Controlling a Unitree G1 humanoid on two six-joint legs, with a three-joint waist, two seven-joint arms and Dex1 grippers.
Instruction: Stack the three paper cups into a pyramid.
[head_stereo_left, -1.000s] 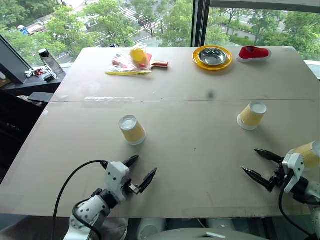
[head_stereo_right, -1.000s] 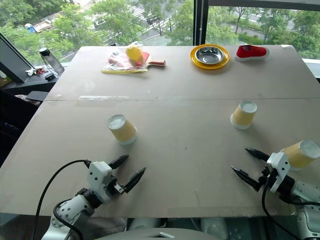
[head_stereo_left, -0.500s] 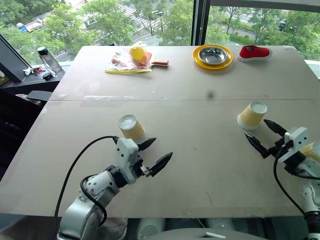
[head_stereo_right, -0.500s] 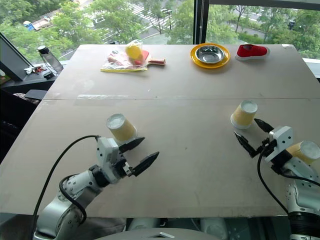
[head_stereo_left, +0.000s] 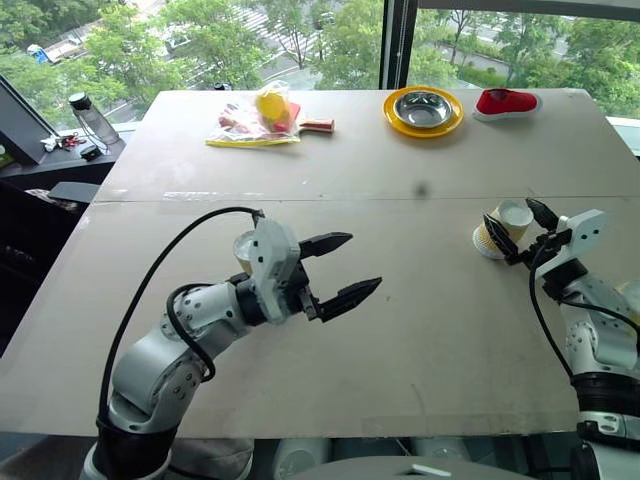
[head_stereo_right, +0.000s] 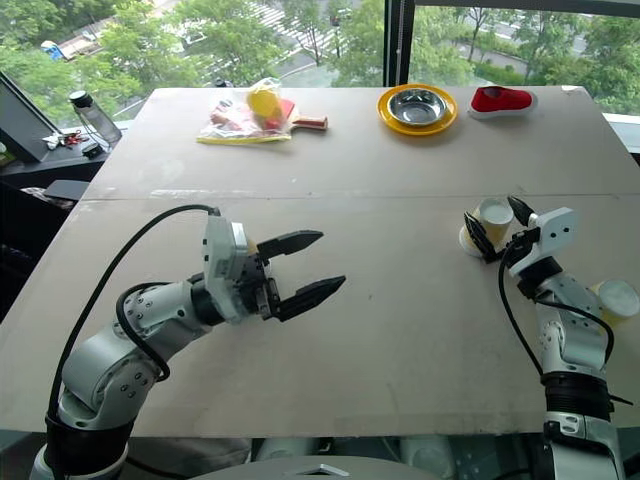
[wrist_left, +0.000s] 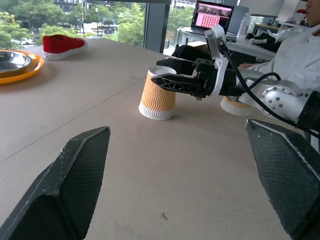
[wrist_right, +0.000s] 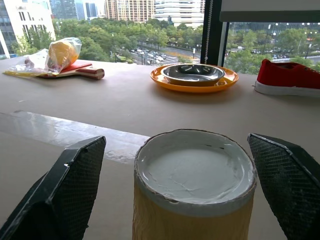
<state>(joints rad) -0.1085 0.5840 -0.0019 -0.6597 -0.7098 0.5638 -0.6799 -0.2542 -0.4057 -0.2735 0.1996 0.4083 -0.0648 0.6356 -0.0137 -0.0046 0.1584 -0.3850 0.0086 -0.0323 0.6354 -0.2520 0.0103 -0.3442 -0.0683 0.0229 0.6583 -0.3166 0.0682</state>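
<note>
Both head eyes look down over the table (head_stereo_left: 400, 330); wrist cameras sit low, both facing one upturned cup (wrist_right: 194, 190).

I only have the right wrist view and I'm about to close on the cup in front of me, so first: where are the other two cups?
Observer: The second cup stands on the table beside the right forearm, nearer the robot than the right claw.
Operator: And the last one?
Observer: The third cup is on the table's left half, mostly hidden behind the left arm.
Operator: Is the left claw holding it?
Observer: No. The left claw hangs open above the table with nothing between its fingers.
</note>
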